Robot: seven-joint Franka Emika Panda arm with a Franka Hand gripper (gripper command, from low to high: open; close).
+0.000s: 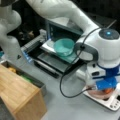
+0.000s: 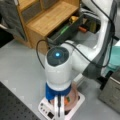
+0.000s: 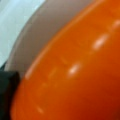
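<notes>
Down at a front view's bottom right, the gripper (image 1: 107, 90) is lowered right into a pinkish-brown bowl (image 1: 96, 94), and that bowl sits on a white scale (image 1: 112, 103) on the grey worktop (image 1: 70, 105). An orange object (image 1: 108, 91) peeks out just under the blue gripper body, inside the bowl, and whether the fingers are spread or pinching it is impossible to tell from here. In a front view from above, the gripper (image 2: 60, 103) points straight down, the orange object (image 2: 67, 99) showing beside it on the bowl (image 2: 73, 96), with the scale (image 2: 47, 110) and its dark buttons at the bottom. The wrist view is packed almost edge to edge with the glossy orange object (image 3: 75, 75), the bowl's pale rim (image 3: 37, 37) curving behind it at upper left. Further back, a teal bowl (image 1: 64, 46) rests on the open door of a dark toaster oven (image 1: 60, 32), well apart from the gripper. At the left stands a wooden shelf unit (image 1: 20, 95), with a dark tray (image 2: 65, 31) of colourful items just beside it.
</notes>
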